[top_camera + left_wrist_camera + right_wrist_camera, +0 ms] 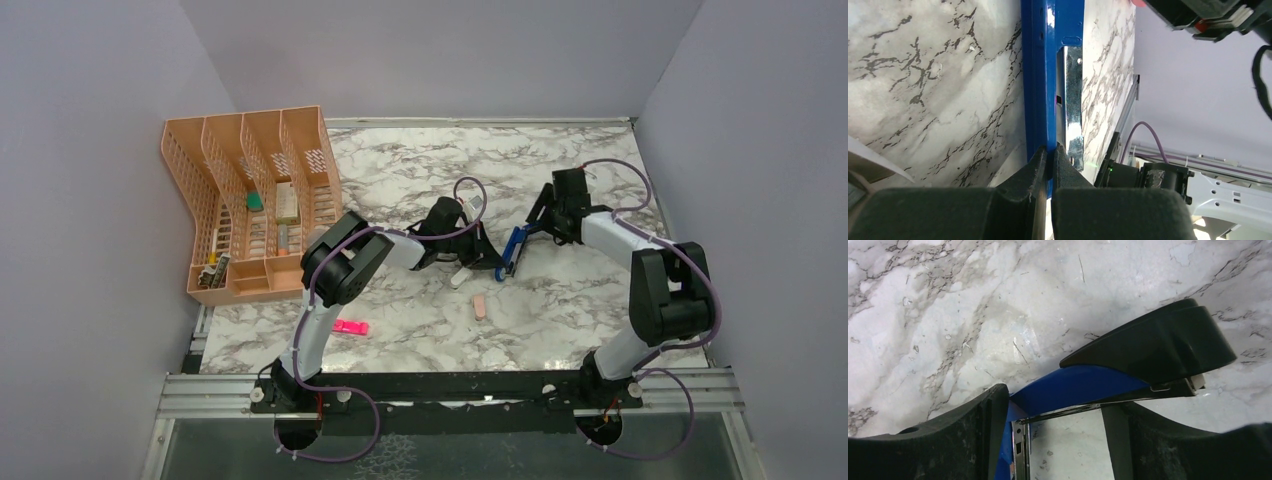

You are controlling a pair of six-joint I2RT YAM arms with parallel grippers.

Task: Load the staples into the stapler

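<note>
Left gripper (pixel 1050 150) was clamped tight on the thin blue edge of the stapler (pixel 1040 75), which was hinged open mid-table between both arms. Right gripper (pixel 1055 407) straddled its blue arm, jaws spread and one finger touching it. White, grey-veined marble tabletop (pixel 400 160) — glossy, catching glare — sat boxed in by plain lavender walls (pixel 90 80), with a peach desk organizer (pixel 250 200) at its left rear.

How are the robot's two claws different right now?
The left gripper is pinched shut on the blue edge of the stapler; the right gripper stands open, straddling it. Left fingers nearly meet; right fingers sit far apart. Both have black fingers and are at the same stapler.
</note>
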